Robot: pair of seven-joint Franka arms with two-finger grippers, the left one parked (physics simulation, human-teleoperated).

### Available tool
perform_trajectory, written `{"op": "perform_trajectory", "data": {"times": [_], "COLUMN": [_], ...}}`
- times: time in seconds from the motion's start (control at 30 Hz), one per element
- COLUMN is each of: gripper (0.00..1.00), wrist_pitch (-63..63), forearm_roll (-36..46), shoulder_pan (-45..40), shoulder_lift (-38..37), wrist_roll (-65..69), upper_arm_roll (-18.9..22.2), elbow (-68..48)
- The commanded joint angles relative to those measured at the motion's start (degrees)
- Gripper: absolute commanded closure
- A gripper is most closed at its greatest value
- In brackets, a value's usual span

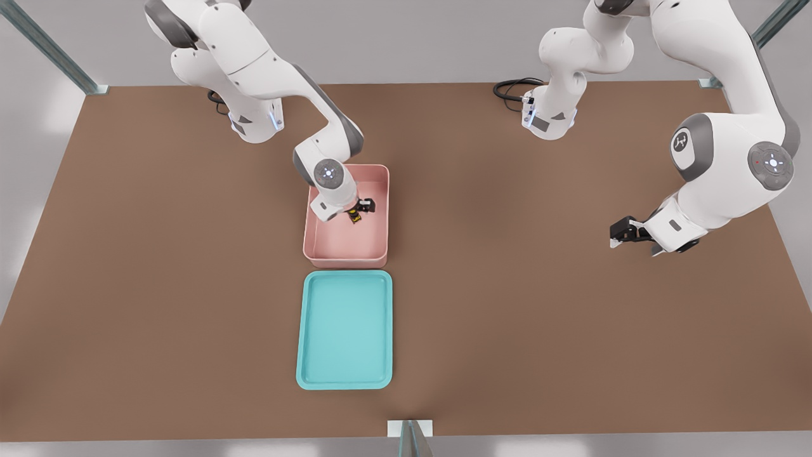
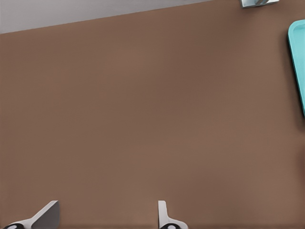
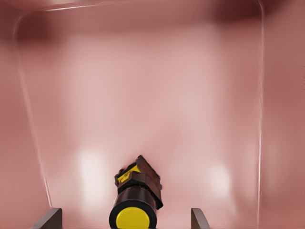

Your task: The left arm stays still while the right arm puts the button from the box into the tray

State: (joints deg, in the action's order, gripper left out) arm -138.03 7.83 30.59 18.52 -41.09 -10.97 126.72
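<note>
The pale pink box (image 1: 346, 257) stands mid-table, just behind the turquoise tray (image 1: 344, 329), whose edge also shows in the left wrist view (image 2: 298, 62). The right arm reaches down from the front view's left into the box. Its gripper (image 1: 360, 211) hangs low inside, open. In the right wrist view the button (image 3: 136, 200) lies on its side on the box floor (image 3: 157, 95), its yellow top facing the camera. It sits between the gripper's (image 3: 124, 213) spread fingers (image 3: 50, 218), touching neither. In the front view the button (image 1: 354, 218) is a small dark speck under the gripper.
The parked arm's gripper (image 1: 628, 231) hovers over the brown table at the front view's right. Black cables (image 1: 512, 89) lie near that arm's base at the back. A metal post (image 1: 410, 435) stands at the table's front edge.
</note>
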Motion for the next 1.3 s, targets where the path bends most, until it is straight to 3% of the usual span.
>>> {"op": "perform_trajectory", "data": {"times": [0.0,0.2,0.47,0.57,0.63,1.0,1.27], "gripper": [0.0,0.0,0.34,0.37,0.44,0.57,0.6], "wrist_pitch": [-0.9,-1.0,-1.1,-1.8,-1.8,-1.0,15.5], "forearm_roll": [0.1,0.1,0.2,0.2,0.2,0.2,0.1], "shoulder_pan": [0.0,-0.3,-0.4,-0.3,-0.3,-0.3,-3.6], "shoulder_lift": [0.3,1.9,1.9,2.3,2.3,0.7,-4.5], "wrist_roll": [-0.2,1.5,2.0,2.3,2.8,3.9,8.0], "upper_arm_roll": [0.0,0.1,0.2,0.2,0.2,0.2,0.8], "elbow": [0.1,0.0,-0.1,-0.1,-0.2,-0.4,-10.9]}}
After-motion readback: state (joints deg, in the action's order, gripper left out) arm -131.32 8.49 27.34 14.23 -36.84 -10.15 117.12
